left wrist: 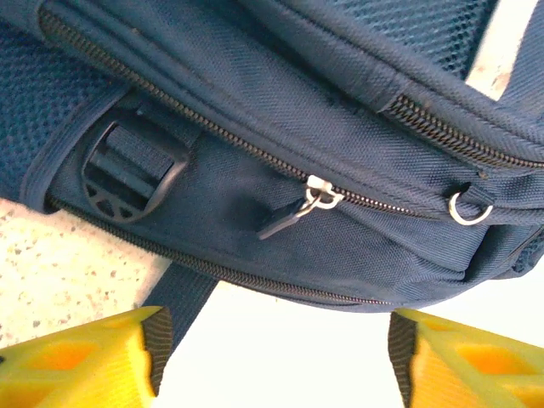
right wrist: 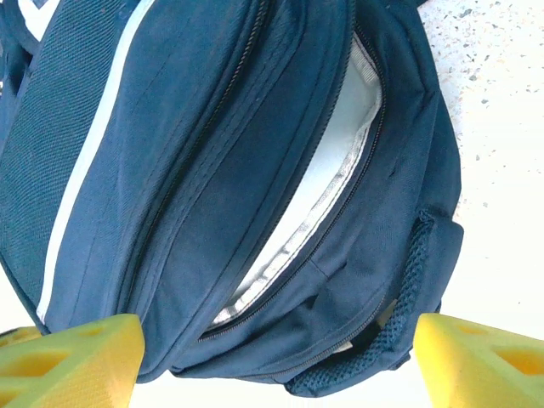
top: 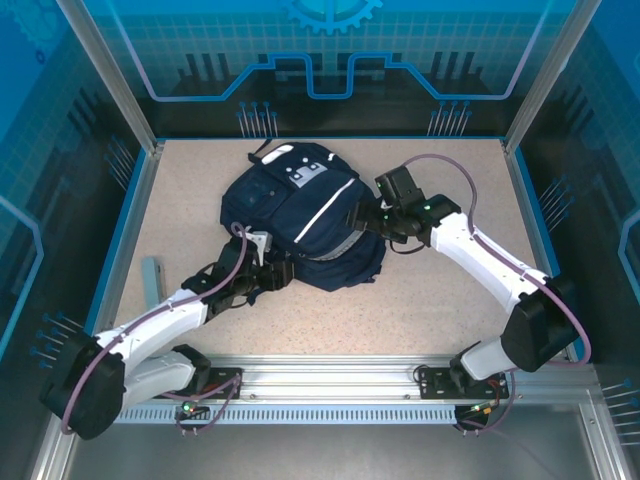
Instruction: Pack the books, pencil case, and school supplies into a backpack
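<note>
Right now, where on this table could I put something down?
Bare tabletop lies between the backpack and left wall, beyond the pencil case; in the far right corner; and by the front rail between the arms. Crowded: the backpack's near-left and right sides, where the left tool and right tool sit.

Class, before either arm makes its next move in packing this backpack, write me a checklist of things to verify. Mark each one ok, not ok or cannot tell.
1. Backpack resting on the table: ok.
2. Compartment unzipped: ok, partly open with the pale lining showing.
3. Left end effector open and empty, by the zipper pull: ok.
4. Right end effector open and empty, facing the opening: ok.
5. Pencil case packed: not ok, it lies on the table left of the backpack.
6. Books inside: cannot tell.
</note>
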Motion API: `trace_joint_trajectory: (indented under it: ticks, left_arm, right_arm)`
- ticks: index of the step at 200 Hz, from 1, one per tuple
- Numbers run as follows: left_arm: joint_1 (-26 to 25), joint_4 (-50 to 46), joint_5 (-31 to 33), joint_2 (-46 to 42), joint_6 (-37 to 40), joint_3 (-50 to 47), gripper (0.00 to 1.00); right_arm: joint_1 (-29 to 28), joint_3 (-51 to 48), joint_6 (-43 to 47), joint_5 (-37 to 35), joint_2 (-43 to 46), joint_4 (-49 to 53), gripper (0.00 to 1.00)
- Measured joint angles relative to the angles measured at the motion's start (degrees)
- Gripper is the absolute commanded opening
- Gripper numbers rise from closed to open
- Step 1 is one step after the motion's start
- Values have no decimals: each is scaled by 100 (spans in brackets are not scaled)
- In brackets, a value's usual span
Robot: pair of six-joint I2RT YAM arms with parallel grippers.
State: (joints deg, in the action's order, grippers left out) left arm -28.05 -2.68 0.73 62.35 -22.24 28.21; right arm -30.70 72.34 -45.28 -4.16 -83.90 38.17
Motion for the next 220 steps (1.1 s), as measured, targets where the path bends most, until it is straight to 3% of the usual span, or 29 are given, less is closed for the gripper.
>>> trace_joint_trajectory:
  ticks: [62,89,156,220]
  left_arm:
    - [181,649,-256,675,468,2,35]
    - [256,800,-326,975,623,33,30]
    - [284,1137,-568,1342,925,184,28]
    - [284,1220,-643,1335,1123,219,2]
  right_arm:
    - [-238,468,122,-44,-221,293,84]
    - [-358,678,151,-61,-352,382,84]
    - [-439,782,168,-109,-439,472,84]
    - [-461,782,166,-127,-470,490,83]
